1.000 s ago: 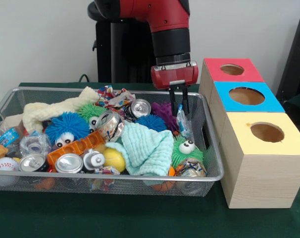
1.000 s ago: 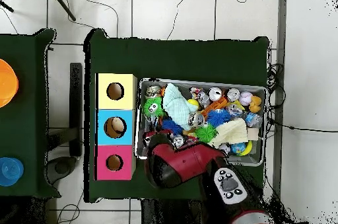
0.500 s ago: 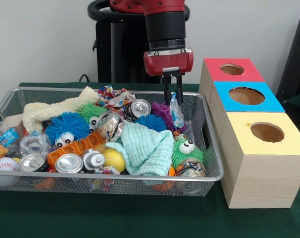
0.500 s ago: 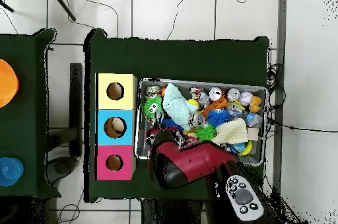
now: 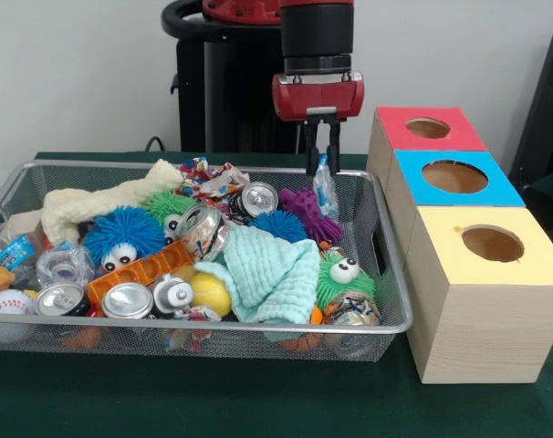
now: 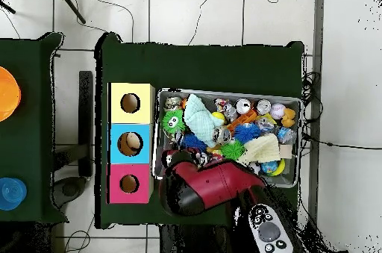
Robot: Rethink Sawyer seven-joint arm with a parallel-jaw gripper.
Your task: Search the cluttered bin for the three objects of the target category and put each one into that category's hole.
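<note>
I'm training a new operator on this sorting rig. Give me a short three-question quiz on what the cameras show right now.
1. True or false: the tool is shut on a small clear plastic wrapper held above the wire mesh bin.
2. Which coloured top does the box nearest the front camera have? A) red B) blue C) yellow
3. Fill in: the light green cloth lies beside a fuzzy green toy with ____ eyes.

Key:
1. True; the wrapper hangs from the tool.
2. C, the yellow-topped box; the blue-topped box is in the middle, the red-topped box farthest.
3. Googly; the green toy sits at the cloth's right in the front view.
</note>
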